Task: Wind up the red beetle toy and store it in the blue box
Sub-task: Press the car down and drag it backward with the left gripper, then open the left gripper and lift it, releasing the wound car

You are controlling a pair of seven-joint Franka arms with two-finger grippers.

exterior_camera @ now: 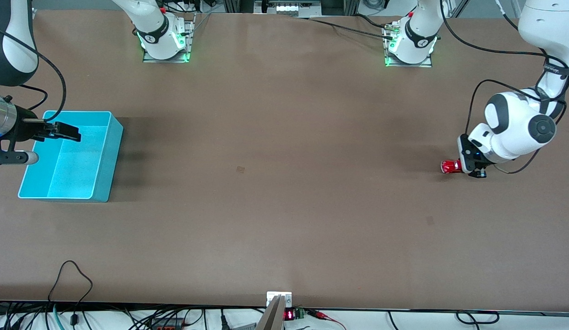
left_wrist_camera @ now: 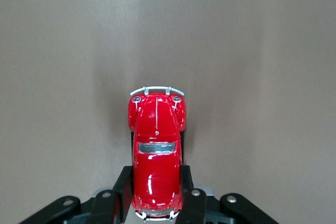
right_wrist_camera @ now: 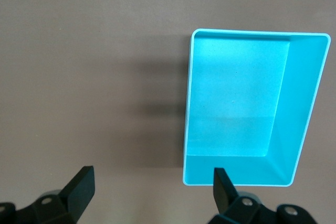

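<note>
Right gripper (exterior_camera: pixel 66 131): we find it over the light blue rectangular plastic box (exterior_camera: pixel 105 156) at the right arm's end of the brown table (exterior_camera: pixel 275 183), fingers spread wide, empty; this arm waits.
Box interior: we see nothing in it.
Glossy red beetle-shaped toy car (exterior_camera: pixel 449 166): on the table at the left arm's end, well apart from the box.
Left gripper (left_wrist_camera: pixel 157 195): we note its fingers clamped on the car's rear flanks.
Step in hand: we judge winding, the car gripped for a pull-back.
Next move: likely dragging the car backward with wheels pressed down.
Hidden: wheels and their table contact we cannot confirm.
</note>
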